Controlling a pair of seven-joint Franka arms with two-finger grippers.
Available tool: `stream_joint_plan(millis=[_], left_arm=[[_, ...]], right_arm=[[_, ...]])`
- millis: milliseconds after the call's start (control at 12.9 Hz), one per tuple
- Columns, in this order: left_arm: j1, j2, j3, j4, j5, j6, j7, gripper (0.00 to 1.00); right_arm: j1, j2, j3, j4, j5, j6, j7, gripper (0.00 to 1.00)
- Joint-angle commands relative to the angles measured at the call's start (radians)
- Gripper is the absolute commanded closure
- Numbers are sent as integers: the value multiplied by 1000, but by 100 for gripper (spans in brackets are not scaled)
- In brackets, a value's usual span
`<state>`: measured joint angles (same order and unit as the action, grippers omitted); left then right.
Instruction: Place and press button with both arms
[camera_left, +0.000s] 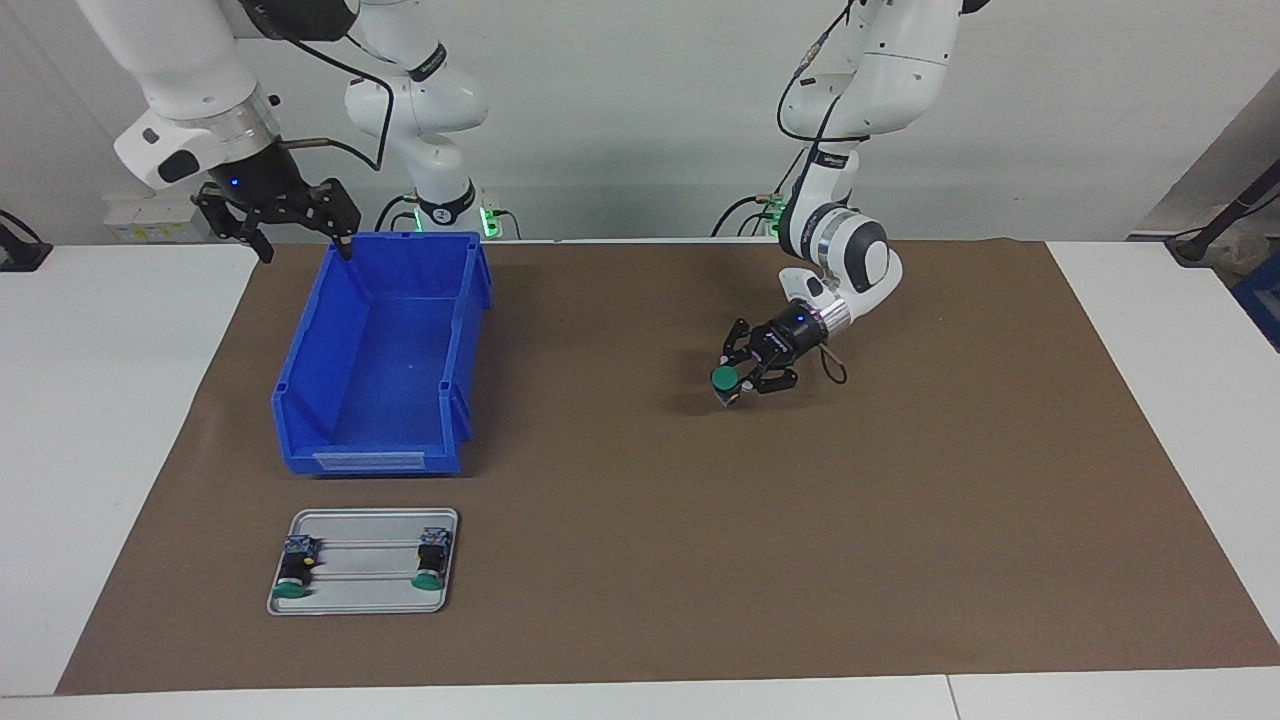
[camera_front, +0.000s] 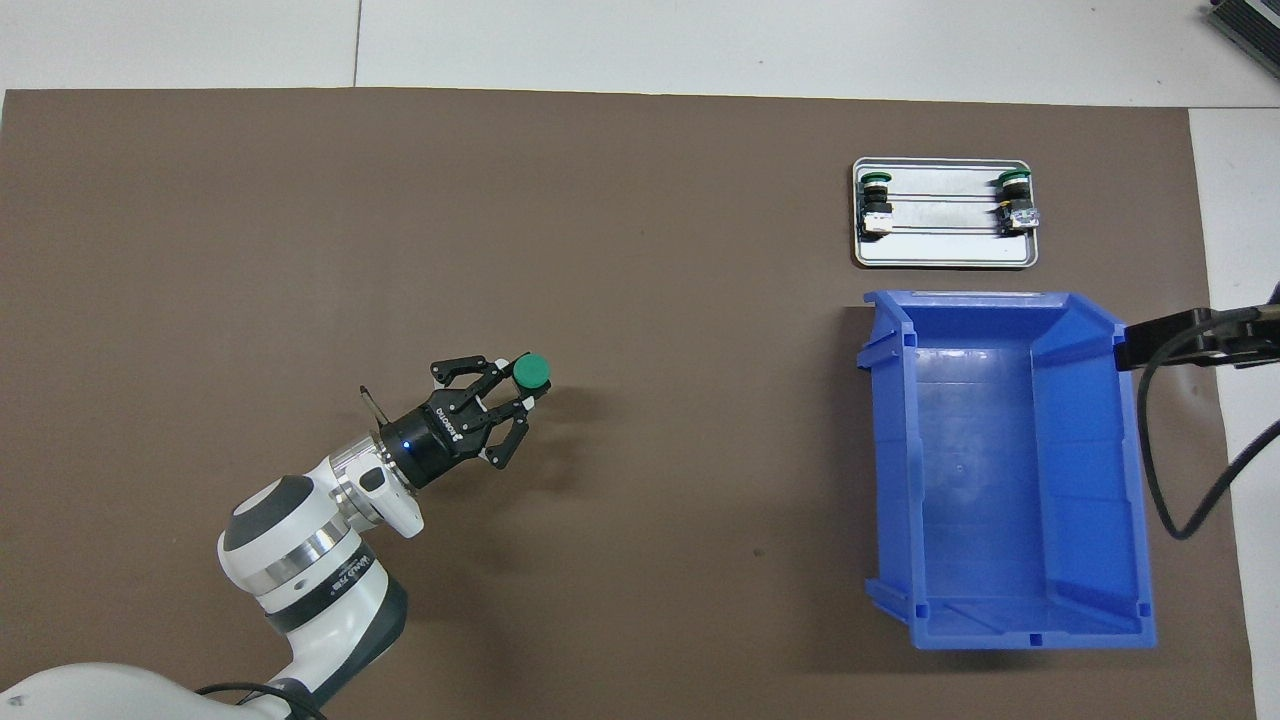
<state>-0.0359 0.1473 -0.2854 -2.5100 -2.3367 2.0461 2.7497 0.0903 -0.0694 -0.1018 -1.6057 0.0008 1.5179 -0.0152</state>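
Note:
My left gripper (camera_left: 742, 380) is shut on a button (camera_left: 725, 378) with a round green cap and holds it low over the brown mat (camera_left: 800, 560), between the bin and the left arm's end. The button's base does not touch the mat. The pair also shows in the overhead view: gripper (camera_front: 512, 392), button (camera_front: 530, 371). My right gripper (camera_left: 303, 248) is open and empty, raised over the bin's rim at the end nearest the tray. Two more buttons (camera_left: 293, 572) (camera_left: 432, 560) lie on their sides on a metal tray (camera_left: 365, 590).
An empty blue bin (camera_left: 370, 440) stands toward the right arm's end of the table; it also shows in the overhead view (camera_front: 890, 450). The tray (camera_front: 945, 255) lies just farther from the robots than the bin. White table (camera_left: 110, 420) borders the mat.

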Motion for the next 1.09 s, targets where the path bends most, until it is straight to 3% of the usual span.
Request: stream_joint_plan(millis=[0,698,1009], left_arm=[[-9,-20,9,-59,-53,-40,149,100],[-18,0,12,-73,-46,43,189,100],[-45,44,11,12,-23,117,192,100]], right_arm=[[9,-9,7,-5,-2,-16,12,0],[9,-9,14,-3,-1,-18,12,0],[8,-9,14,-3,-1,-16,12,0]])
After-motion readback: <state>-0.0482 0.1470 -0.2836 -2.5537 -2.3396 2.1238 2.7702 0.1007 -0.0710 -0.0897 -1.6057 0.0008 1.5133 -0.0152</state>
